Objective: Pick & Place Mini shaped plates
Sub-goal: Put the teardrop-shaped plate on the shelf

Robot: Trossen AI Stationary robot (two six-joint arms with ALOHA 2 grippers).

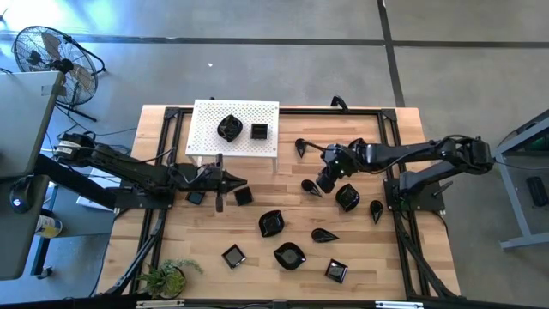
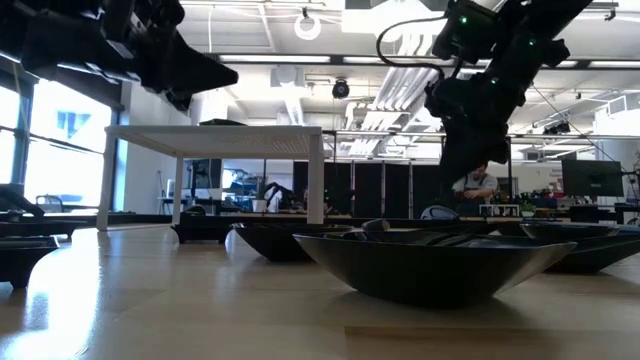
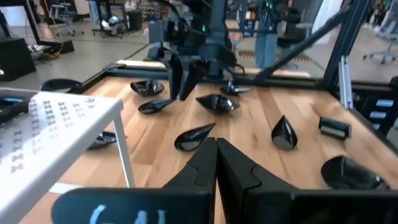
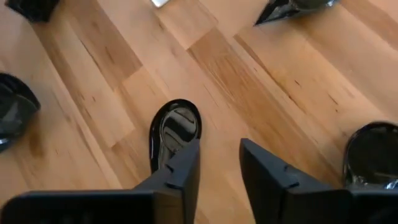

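Several glossy black mini shaped plates lie scattered on the wooden table (image 1: 283, 283). Two more sit on the white perforated board (image 1: 233, 110) at the far side. My right gripper (image 4: 219, 150) stands open, slanting down. A teardrop plate (image 4: 175, 129) lies flat on the wood beside one of its fingers; in the high view this plate (image 1: 311, 186) is near the table's middle. My left gripper (image 3: 216, 149) is shut and holds nothing. It points level toward the table's right, beside the board's near edge (image 1: 233, 183). My right gripper has one finger (image 4: 186, 158) standing over the narrow end (image 4: 163, 163) of the teardrop plate. I cannot tell whether it touches it. The plate lies flat on the table, outside the gap between the fingers.
A wavy plate (image 1: 271, 223), square plates (image 1: 233, 256) (image 1: 336, 271) and a round one (image 1: 346, 197) lie on the near half. A small potted plant (image 1: 167, 276) stands at the near left corner. Black frame rails (image 1: 390, 129) run along the table's sides.
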